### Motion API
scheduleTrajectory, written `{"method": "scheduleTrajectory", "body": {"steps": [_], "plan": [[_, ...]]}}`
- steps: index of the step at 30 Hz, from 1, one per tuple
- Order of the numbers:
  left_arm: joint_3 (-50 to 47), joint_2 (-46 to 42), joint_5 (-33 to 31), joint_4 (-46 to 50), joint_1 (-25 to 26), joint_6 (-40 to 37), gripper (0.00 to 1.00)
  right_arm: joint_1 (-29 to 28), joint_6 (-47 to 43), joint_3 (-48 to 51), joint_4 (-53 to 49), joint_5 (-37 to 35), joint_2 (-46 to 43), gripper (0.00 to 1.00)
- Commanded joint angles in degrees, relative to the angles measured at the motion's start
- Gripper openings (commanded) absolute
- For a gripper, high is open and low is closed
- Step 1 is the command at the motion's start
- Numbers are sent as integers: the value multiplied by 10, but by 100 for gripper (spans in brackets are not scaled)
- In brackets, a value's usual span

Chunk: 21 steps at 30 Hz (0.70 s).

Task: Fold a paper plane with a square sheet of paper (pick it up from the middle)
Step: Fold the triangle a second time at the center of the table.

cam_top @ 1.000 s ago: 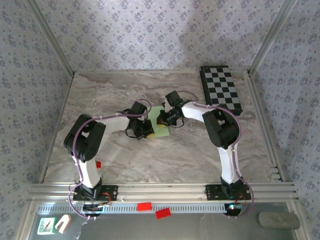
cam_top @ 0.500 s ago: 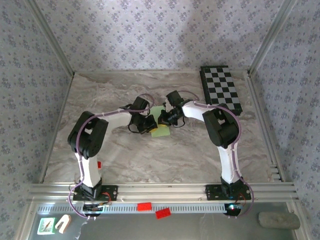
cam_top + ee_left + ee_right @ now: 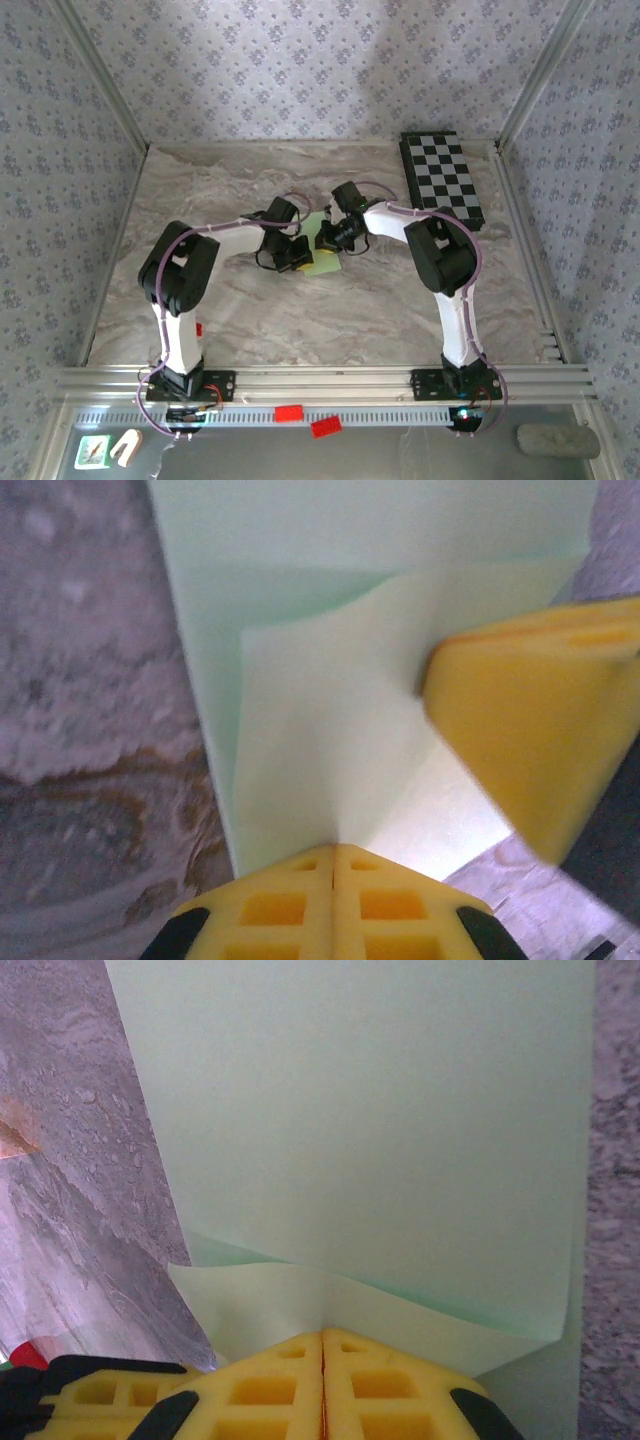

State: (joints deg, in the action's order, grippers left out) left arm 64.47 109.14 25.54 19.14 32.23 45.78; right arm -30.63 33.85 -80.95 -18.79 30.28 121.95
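The paper (image 3: 322, 263) is found at the middle of the table (image 3: 380, 310), partly folded. In the top view much of it is hidden under the two hands that meet over it. The left hand (image 3: 333, 850) is clenched on one edge of the paper, where a folded-over layer is seen. The right hand (image 3: 322, 1336) is clenched likewise on a curled edge. A checkered board (image 3: 442, 182) is laid at the far right, well apart. Two red blocks (image 3: 288, 412) are seen near the arm bases.
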Motion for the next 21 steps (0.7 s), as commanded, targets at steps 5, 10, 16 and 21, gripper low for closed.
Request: {"method": "scheduleTrajectory", "body": {"steps": [5, 10, 16, 21], "plan": [[-31, -39, -22, 149, 27, -49, 7, 1, 10, 6, -42, -43, 36, 7], [-44, -60, -38, 161, 28, -48, 7, 1, 10, 6, -40, -38, 32, 8], [-20, -111, -46, 150, 13, -41, 10, 1, 14, -1, -27, -10, 5, 9], [-5, -154, -62, 107, -10, -17, 20, 0, 17, -1, -9, 10, -54, 18]]}}
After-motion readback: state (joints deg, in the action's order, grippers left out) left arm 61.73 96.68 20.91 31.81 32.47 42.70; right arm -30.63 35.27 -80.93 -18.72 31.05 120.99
